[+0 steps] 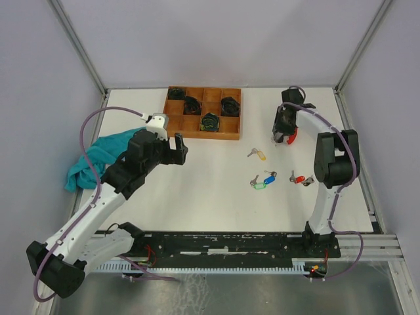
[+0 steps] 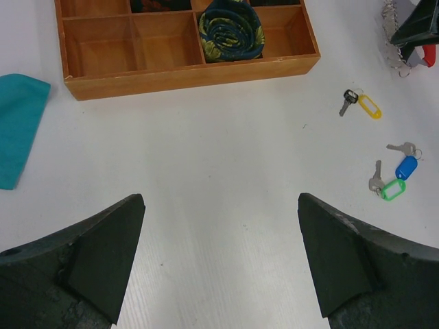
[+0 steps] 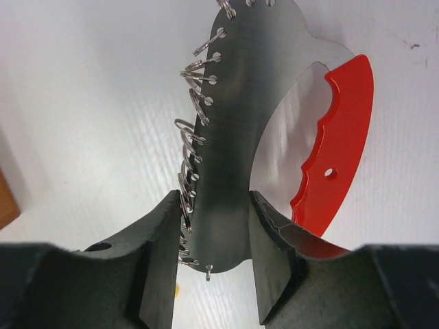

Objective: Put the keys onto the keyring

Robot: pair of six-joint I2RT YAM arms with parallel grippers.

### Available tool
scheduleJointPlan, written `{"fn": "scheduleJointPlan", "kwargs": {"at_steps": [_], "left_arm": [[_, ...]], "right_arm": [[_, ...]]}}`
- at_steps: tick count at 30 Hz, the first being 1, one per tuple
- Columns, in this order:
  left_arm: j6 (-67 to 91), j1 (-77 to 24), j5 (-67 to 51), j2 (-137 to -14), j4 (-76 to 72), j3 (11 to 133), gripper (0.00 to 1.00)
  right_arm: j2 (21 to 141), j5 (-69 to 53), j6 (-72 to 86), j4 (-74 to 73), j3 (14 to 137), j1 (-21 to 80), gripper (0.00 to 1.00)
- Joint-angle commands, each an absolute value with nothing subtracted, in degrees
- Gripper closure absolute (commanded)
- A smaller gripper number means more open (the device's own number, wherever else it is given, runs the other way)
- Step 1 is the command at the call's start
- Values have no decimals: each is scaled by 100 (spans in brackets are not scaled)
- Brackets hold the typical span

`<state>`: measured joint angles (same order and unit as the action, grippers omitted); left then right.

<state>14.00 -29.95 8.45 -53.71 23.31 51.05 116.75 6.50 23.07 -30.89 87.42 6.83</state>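
Observation:
The keyring (image 3: 233, 130) is a flat silver metal plate with a red handle (image 3: 341, 130) and a row of small split rings (image 3: 191, 137) along one edge. My right gripper (image 3: 214, 200) is shut on the plate's lower end, one pad against each side. In the top view it hangs at the back right (image 1: 284, 133). The keys lie on the white table: yellow-tagged (image 1: 256, 154), blue-tagged (image 1: 270, 177), green-tagged (image 1: 258, 185) and red-tagged (image 1: 300, 178). My left gripper (image 2: 221, 200) (image 1: 178, 148) is open and holds nothing, left of the keys.
A wooden compartment tray (image 1: 203, 136) at the back holds several black coiled bundles (image 1: 209, 122). A teal cloth (image 1: 98, 157) lies crumpled at the left, beside the left arm. Frame posts rise at the table's back corners.

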Motion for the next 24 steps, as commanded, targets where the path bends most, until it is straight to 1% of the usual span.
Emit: {"fn": "scheduleJointPlan", "kwargs": {"at_steps": [1, 5, 11, 15, 20, 24], "left_arm": [[1742, -2958, 635, -5230, 1927, 5005, 1], [2126, -2955, 406, -5229, 1620, 4783, 1], [3015, -2943, 102, -5200, 798, 3919, 1], [3552, -2894, -46, -5125, 251, 3323, 1], [4089, -2816, -117, -5033, -189, 2799, 1], [4311, -2764, -77, -4981, -328, 2489, 1]], "right_arm": [[10744, 325, 2174, -2638, 8354, 924, 67], [10170, 112, 2138, -2576, 7910, 1310, 67], [9206, -206, 2159, -2303, 6985, 2146, 67], [8749, -295, 2217, -2030, 6406, 2896, 67], [8541, -230, 2338, -1435, 5686, 3963, 65], [8884, 179, 2309, -1251, 5476, 4801, 65]]}}
